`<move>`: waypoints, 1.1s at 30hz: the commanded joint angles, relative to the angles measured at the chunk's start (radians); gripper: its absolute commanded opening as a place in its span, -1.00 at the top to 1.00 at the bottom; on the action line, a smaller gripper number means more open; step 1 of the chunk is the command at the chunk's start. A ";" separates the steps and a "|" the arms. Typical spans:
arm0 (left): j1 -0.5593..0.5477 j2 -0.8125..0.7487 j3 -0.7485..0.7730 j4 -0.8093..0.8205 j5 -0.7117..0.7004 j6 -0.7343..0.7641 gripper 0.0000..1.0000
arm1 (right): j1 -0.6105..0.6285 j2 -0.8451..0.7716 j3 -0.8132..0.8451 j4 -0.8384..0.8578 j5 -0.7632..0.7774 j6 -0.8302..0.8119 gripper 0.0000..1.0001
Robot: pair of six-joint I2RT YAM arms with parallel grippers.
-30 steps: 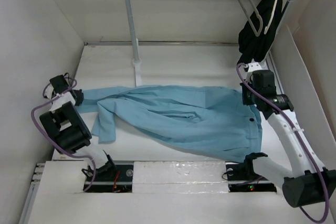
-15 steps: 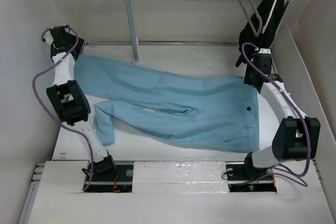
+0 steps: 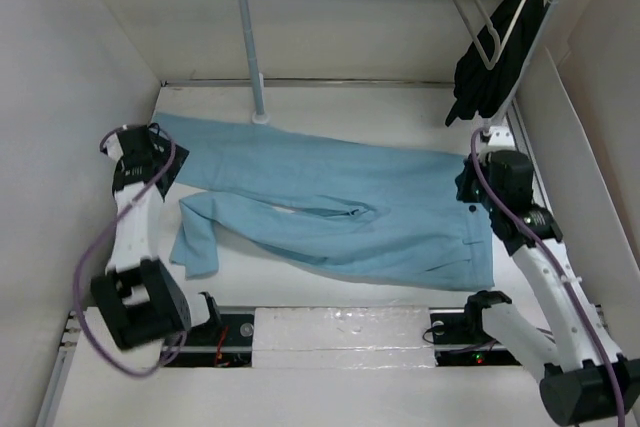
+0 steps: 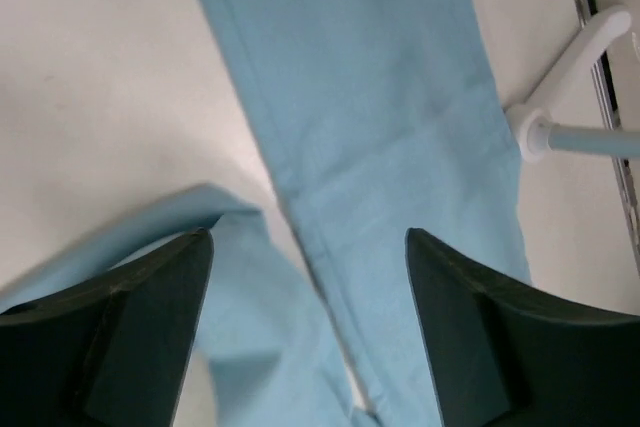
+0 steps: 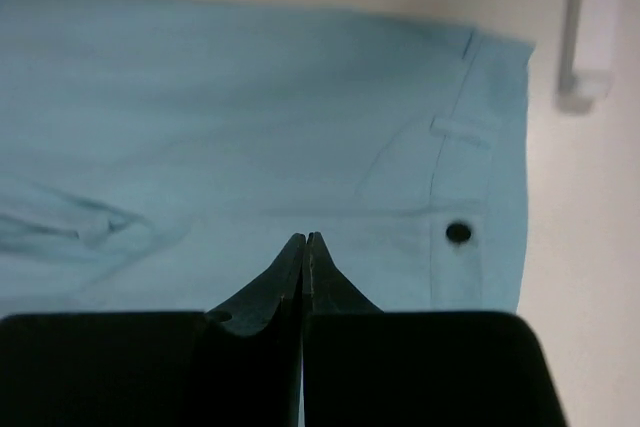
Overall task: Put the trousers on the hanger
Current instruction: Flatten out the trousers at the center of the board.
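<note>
The light blue trousers [image 3: 380, 212] lie spread flat on the table, waist to the right and legs to the left. The far leg lies straight; the near leg's end is folded over [image 3: 195, 242]. My left gripper [image 3: 150, 155] hovers open over the legs' left part; in the left wrist view its fingers [image 4: 110, 337] straddle both legs [image 4: 360, 127] without gripping. My right gripper [image 5: 304, 242] is shut and empty above the cloth [image 5: 250, 107] near the dark waist button [image 5: 458, 233]. The thin grey hanger [image 3: 462, 7] hangs on the rail at the back right.
A black garment [image 3: 495, 57] and a cream-white hanger [image 3: 522, 17] hang beside the grey hanger. The rack's upright pole [image 3: 250, 37] stands at the back, its foot [image 4: 570, 97] touching the far leg's edge. White walls close in both sides.
The left gripper let go of the far leg, opened, and drew back from the far left corner. The right gripper opened, shut again, and stayed over the waist. The trousers now lie spread out.
</note>
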 commanded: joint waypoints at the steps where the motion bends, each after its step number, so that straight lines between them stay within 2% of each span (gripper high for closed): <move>1: 0.005 -0.165 -0.126 -0.098 -0.101 0.027 -0.50 | 0.013 -0.079 -0.097 -0.179 -0.069 0.013 1.00; 2: 0.005 -0.204 -0.140 -0.121 -0.097 0.034 -0.65 | 0.013 -0.102 -0.137 -0.208 -0.069 0.013 0.92; 3: 0.005 -0.221 -0.167 -0.158 -0.087 0.036 -0.71 | 0.022 -0.128 -0.148 -0.214 -0.069 0.036 0.57; 4: 0.014 -0.238 -0.178 -0.180 -0.084 0.034 -0.72 | 0.034 -0.121 -0.154 -0.216 -0.069 0.048 0.39; 5: 0.014 -0.307 -0.236 -0.181 -0.090 0.024 -0.72 | 0.034 -0.061 -0.159 -0.196 -0.069 0.068 -0.01; 6: 0.014 -0.307 -0.237 -0.181 -0.090 0.018 -0.72 | 0.034 -0.061 -0.159 -0.196 -0.069 0.068 -0.02; 8: 0.014 -0.321 -0.315 -0.148 -0.086 0.008 -0.69 | 0.008 0.012 -0.153 -0.164 -0.109 0.034 -0.17; 12: -0.004 -0.308 -0.364 -0.093 -0.066 -0.053 -0.65 | -0.056 0.100 -0.121 -0.084 -0.242 -0.010 -0.18; 15: -0.004 -0.272 -0.396 -0.028 -0.005 -0.093 -0.55 | -0.056 0.099 -0.099 -0.050 -0.277 -0.018 -0.19; 16: -0.004 -0.266 -0.408 0.001 -0.004 -0.102 -0.44 | -0.056 0.097 -0.096 -0.049 -0.282 -0.022 -0.19; 17: -0.004 -0.260 -0.412 0.015 0.027 -0.105 -0.32 | -0.056 0.097 -0.093 -0.049 -0.287 -0.026 -0.18; 19: -0.004 -0.245 -0.412 0.035 0.016 -0.102 0.47 | -0.046 0.090 -0.099 -0.040 -0.307 -0.030 -0.18; 21: -0.004 -0.226 -0.389 0.032 0.014 -0.076 0.91 | -0.045 0.077 -0.122 -0.024 -0.317 -0.029 -0.18; 22: -0.004 -0.220 -0.343 0.008 0.023 -0.069 1.00 | -0.045 0.071 -0.130 -0.023 -0.329 -0.029 -0.18; 24: -0.072 -0.223 -0.271 -0.035 -0.024 -0.036 1.00 | -0.045 0.065 -0.141 -0.013 -0.331 -0.029 -0.18; 25: -0.119 -0.226 -0.161 -0.109 -0.052 -0.023 1.00 | -0.045 0.064 -0.141 -0.015 -0.330 -0.029 -0.17; 26: -0.178 -0.226 -0.095 -0.161 -0.158 -0.007 1.00 | -0.045 0.060 -0.141 -0.016 -0.330 -0.029 -0.18; 27: -0.326 -0.206 -0.021 -0.219 -0.237 0.016 1.00 | -0.045 0.059 -0.141 -0.016 -0.322 -0.029 -0.17; 28: -0.397 -0.194 0.104 -0.355 -0.317 0.016 1.00 | -0.045 0.059 -0.141 -0.015 -0.320 -0.027 -0.17; 29: -0.453 -0.177 0.148 -0.423 -0.437 0.011 1.00 | -0.045 0.059 -0.142 -0.015 -0.319 -0.026 -0.18; 30: -0.532 -0.148 0.201 -0.551 -0.481 -0.008 1.00 | -0.045 0.060 -0.150 -0.007 -0.325 -0.021 -0.17; 33: -0.604 -0.143 0.199 -0.690 -0.612 -0.061 1.00 | -0.045 0.074 -0.156 0.003 -0.342 -0.015 -0.17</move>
